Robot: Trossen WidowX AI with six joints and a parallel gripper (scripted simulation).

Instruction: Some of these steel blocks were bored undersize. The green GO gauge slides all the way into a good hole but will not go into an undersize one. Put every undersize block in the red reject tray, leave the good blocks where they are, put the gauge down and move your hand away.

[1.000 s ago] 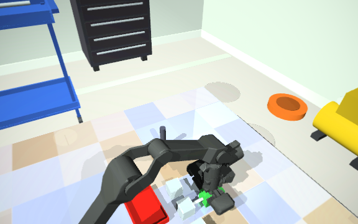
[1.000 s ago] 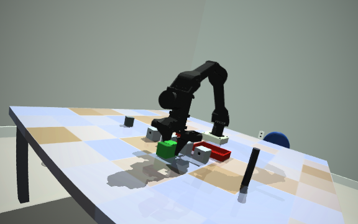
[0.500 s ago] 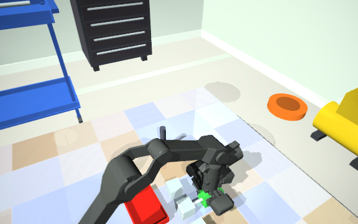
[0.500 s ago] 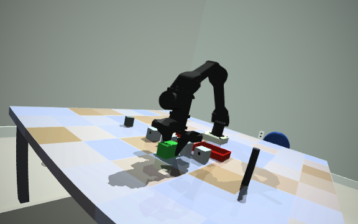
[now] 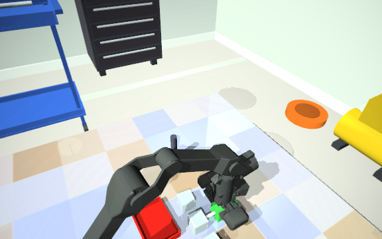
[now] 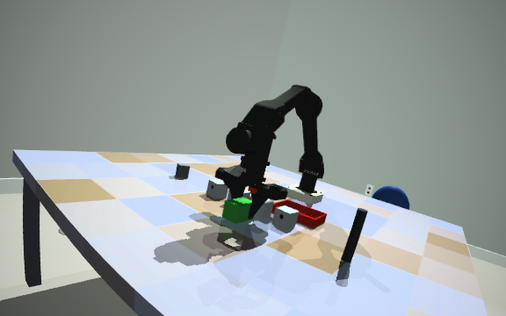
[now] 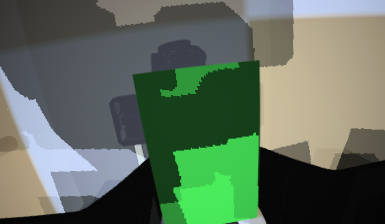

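green GO gauge [image 5: 217, 212] [image 6: 236, 211] [image 7: 218, 175], blocky, pale pin jutting from one side, clamped in the black hand [image 5: 225, 212] [image 6: 253, 208] [image 7: 198, 150]

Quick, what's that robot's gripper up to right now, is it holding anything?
Gripper: closed on the green gauge, holding it between its fingers.

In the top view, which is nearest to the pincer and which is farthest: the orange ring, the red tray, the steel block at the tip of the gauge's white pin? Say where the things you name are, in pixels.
1. Steel block [image 5: 198, 222] [image 6: 265, 210]: just left of the pincer [image 5: 225, 212] [image 6: 246, 204] [image 7: 208, 192].
2. Red tray [image 5: 154, 217] [image 6: 316, 219]: farther left.
3. Orange ring [image 5: 292, 116]: upper right, on the floor.
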